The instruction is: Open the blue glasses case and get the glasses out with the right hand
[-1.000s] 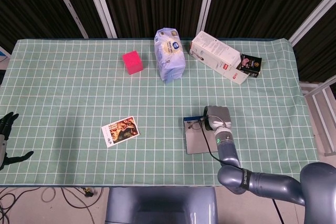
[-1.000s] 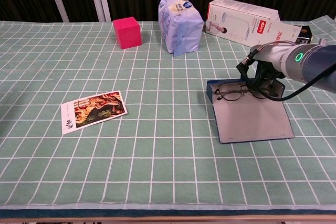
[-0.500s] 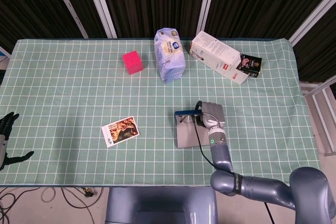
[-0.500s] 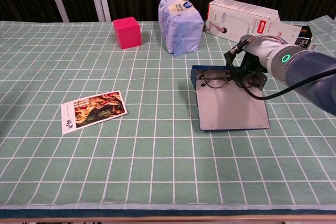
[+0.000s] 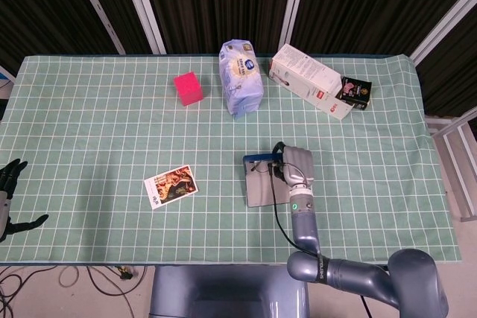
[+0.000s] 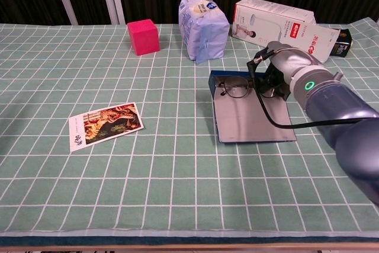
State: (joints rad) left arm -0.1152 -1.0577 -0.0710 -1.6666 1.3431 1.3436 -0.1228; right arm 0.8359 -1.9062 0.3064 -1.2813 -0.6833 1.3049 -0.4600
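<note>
The blue glasses case point(image 6: 251, 121) lies open right of the table's middle, its grey lid flat toward me and its blue tray point(image 6: 220, 79) at the far side; in the head view the case point(image 5: 260, 190) shows the same way. Thin-framed glasses point(image 6: 235, 89) lie in the tray. My right hand point(image 6: 271, 79) reaches down onto the right end of the glasses, its dark fingers curled around that end and hiding the right lens. From above, the right hand point(image 5: 294, 163) covers the case's right part. My left hand point(image 5: 9, 191) is held open over the table's left edge.
Along the far side stand a pink cube point(image 6: 143, 36), a pale blue bag point(image 6: 203, 19), a white carton point(image 6: 275, 21) lying down and a small black box point(image 6: 341, 38). A picture card point(image 6: 105, 125) lies at the near left.
My right hand has moved left and slightly away from me, and the open case with the glasses has slid along with it. The left hand has stayed still.
</note>
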